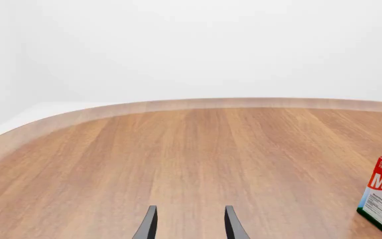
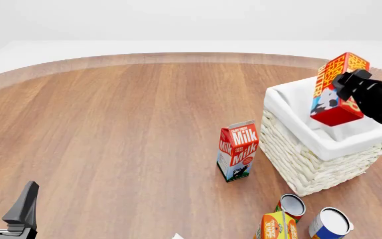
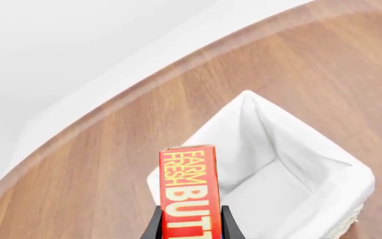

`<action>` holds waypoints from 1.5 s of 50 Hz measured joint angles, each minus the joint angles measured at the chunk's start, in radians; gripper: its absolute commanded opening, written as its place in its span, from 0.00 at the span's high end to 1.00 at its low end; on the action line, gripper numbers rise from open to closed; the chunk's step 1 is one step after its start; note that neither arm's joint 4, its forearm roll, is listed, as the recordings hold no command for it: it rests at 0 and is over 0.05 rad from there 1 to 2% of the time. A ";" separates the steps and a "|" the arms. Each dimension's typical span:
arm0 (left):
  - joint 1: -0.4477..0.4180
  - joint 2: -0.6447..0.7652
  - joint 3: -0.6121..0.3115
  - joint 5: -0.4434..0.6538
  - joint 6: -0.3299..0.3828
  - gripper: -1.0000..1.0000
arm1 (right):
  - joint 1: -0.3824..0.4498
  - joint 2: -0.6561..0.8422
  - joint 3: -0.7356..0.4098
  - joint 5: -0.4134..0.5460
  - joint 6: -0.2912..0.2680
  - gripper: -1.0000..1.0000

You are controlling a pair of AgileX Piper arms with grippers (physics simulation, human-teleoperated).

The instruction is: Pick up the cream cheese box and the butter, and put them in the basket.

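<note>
**Butter held over the basket**

The right hand grips the butter tight between its fingers, tilted, in the air above the basket, which stands on the counter beside a milk carton. The left hand hangs low, fingers spread apart, holding nothing.
</note>
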 measured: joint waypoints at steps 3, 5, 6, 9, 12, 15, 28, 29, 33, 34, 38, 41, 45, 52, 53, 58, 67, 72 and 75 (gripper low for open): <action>0.000 0.000 0.000 0.000 0.000 0.00 | -0.002 0.001 0.006 -0.006 0.001 1.00; 0.000 0.000 0.000 0.000 0.000 0.00 | -0.005 0.002 0.009 -0.010 0.001 1.00; 0.000 0.000 0.000 0.000 0.000 0.00 | -0.006 0.003 0.011 -0.011 0.001 1.00; 0.000 0.000 0.000 0.000 0.000 0.00 | -0.008 0.004 0.017 -0.018 0.003 1.00; 0.000 0.000 0.000 0.000 0.000 0.00 | -0.010 0.007 0.026 -0.027 0.004 1.00; 0.000 0.000 0.000 0.000 0.000 0.00 | -0.011 0.011 0.035 -0.037 0.005 1.00; 0.000 0.000 0.000 0.000 0.000 0.00 | -0.019 0.022 0.060 -0.071 0.006 1.00; 0.000 0.000 0.000 0.000 0.000 0.00 | -0.020 0.022 0.061 -0.073 0.006 1.00; 0.000 0.000 0.000 0.000 0.000 0.00 | -0.022 0.024 0.065 -0.078 0.006 1.00; 0.000 0.000 0.000 0.000 0.000 0.00 | -0.023 0.025 0.065 -0.079 0.006 1.00; 0.000 0.000 0.000 0.000 0.000 0.00 | -0.024 0.028 0.067 -0.084 0.007 1.00; 0.000 0.000 0.000 0.000 0.000 0.00 | -0.024 0.030 0.069 -0.087 0.008 1.00; 0.000 0.000 0.000 0.000 0.000 0.00 | -0.025 0.032 0.070 -0.091 0.009 1.00; 0.000 0.000 0.000 0.000 0.000 0.00 | -0.026 0.036 0.070 -0.094 0.012 1.00; 0.000 0.000 0.000 0.000 0.000 0.00 | -0.026 0.037 0.070 -0.095 0.012 1.00; 0.000 0.000 0.000 0.000 0.000 0.00 | -0.027 0.040 0.071 -0.097 0.013 1.00; 0.000 0.000 0.000 0.000 0.000 0.00 | -0.031 0.037 0.072 -0.098 0.015 0.00; 0.000 0.000 0.000 0.000 0.000 0.00 | -0.034 0.029 0.066 -0.094 0.015 0.00; 0.000 0.000 0.000 0.000 0.000 0.00 | -0.035 0.023 0.063 -0.092 0.014 0.00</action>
